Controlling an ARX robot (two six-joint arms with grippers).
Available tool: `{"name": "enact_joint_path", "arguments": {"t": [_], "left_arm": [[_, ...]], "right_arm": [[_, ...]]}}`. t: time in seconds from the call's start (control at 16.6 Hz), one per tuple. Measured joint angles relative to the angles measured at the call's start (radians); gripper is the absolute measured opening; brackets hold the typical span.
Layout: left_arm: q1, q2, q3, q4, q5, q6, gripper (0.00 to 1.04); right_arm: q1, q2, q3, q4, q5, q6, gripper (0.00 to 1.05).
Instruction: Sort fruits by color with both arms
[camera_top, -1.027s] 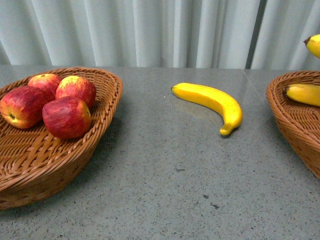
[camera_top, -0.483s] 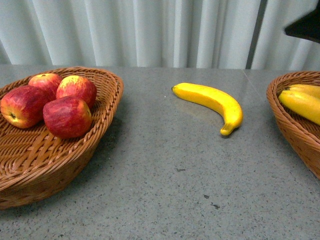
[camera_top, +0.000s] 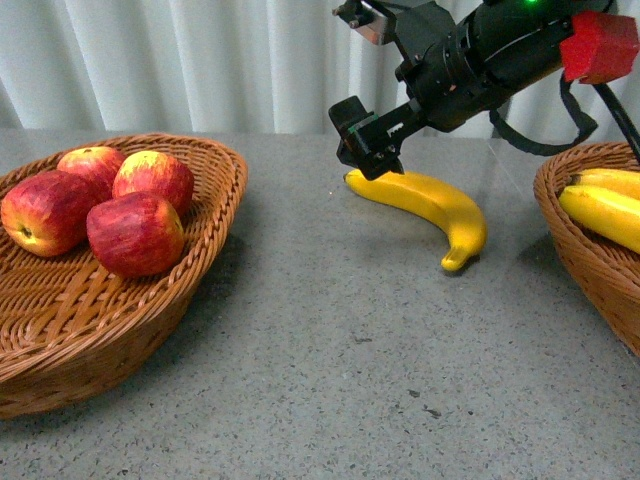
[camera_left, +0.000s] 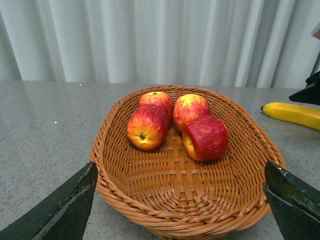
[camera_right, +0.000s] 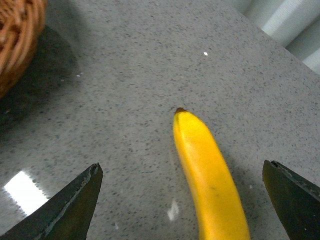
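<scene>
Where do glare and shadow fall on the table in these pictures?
Right wrist view: a bright glare patch on the table, dark shadow by a basket. Front view: soft shadow under the banana and beside the apple basket. Left wrist view: even light, no strong glare.

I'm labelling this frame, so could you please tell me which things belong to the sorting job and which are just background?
Job: apples, loose banana, basketed bananas, apple basket, banana basket, right gripper, left gripper.
Background: curtain, table.

left wicker basket (camera_top: 150, 330) | right wicker basket (camera_top: 568, 232) | grey table (camera_top: 330, 380) | white curtain (camera_top: 200, 60)
</scene>
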Motion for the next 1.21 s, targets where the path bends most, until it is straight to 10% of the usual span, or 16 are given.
{"name": "enact_joint_path", "arguments": {"t": [0.85, 1.21], "left_arm": [[0.000, 0.000, 0.000, 0.000, 0.000, 0.000, 0.98], [0.000, 0.000, 0.000, 0.000, 0.000, 0.000, 0.98]], "right_arm": [[-0.023, 0.220, 0.231, -0.252, 0.121, 0.000, 0.98], [-0.017, 0.220, 0.196, -0.146, 0.057, 0.048, 0.36]]}}
